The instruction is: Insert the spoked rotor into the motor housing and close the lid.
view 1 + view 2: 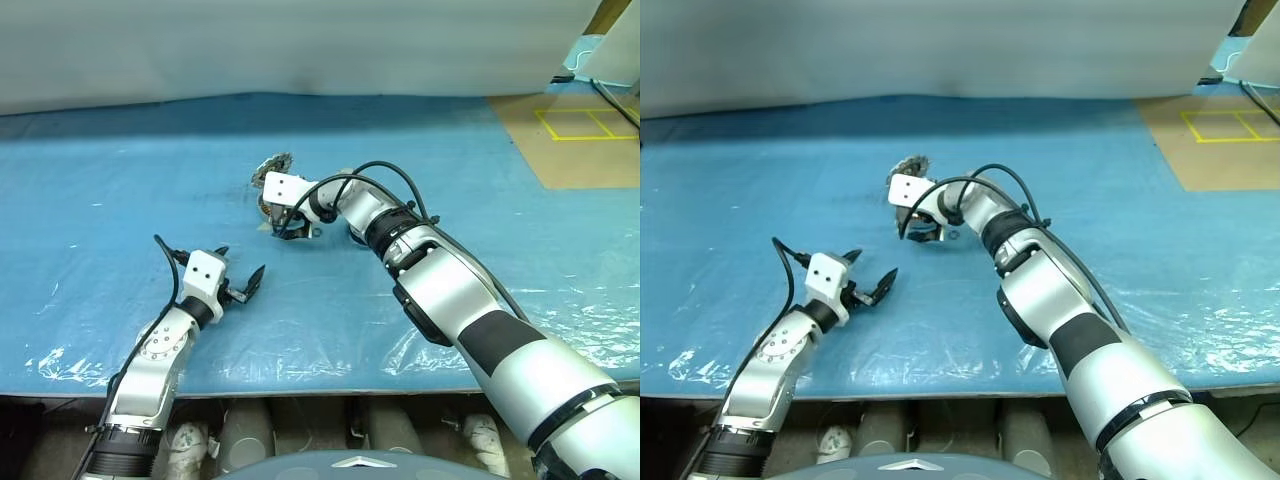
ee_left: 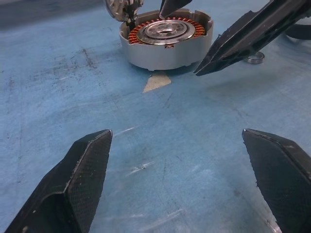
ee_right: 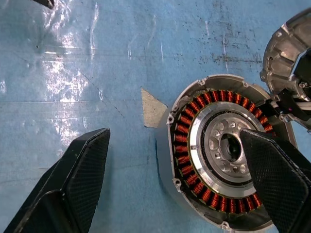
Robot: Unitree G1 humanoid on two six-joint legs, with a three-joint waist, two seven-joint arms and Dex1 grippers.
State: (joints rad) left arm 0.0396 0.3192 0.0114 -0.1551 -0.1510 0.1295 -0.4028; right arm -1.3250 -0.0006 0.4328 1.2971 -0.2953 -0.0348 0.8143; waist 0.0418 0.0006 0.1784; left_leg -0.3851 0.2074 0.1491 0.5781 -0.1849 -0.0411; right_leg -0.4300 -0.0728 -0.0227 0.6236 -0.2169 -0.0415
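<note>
On the desk (image 1: 120,200), on crinkled blue plastic sheeting, sits the motor housing (image 3: 221,158), a shallow silver-grey puck ringed inside with copper-orange windings around a polished hub. Its toothed lid (image 3: 286,53) stands tilted up at the housing's rim. Over the housing hangs the right gripper (image 1: 283,226), jaws wide, empty. Near it, the left gripper (image 1: 238,275) hovers, textured black jaws wide, empty.

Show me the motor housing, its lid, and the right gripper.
motor housing (image 3: 187,145), right wrist view, on the copper windings.
lid (image 3: 284,51), right wrist view, on its silver inner face.
right gripper (image 3: 180,182), right wrist view, midway between its open fingertips.
</note>
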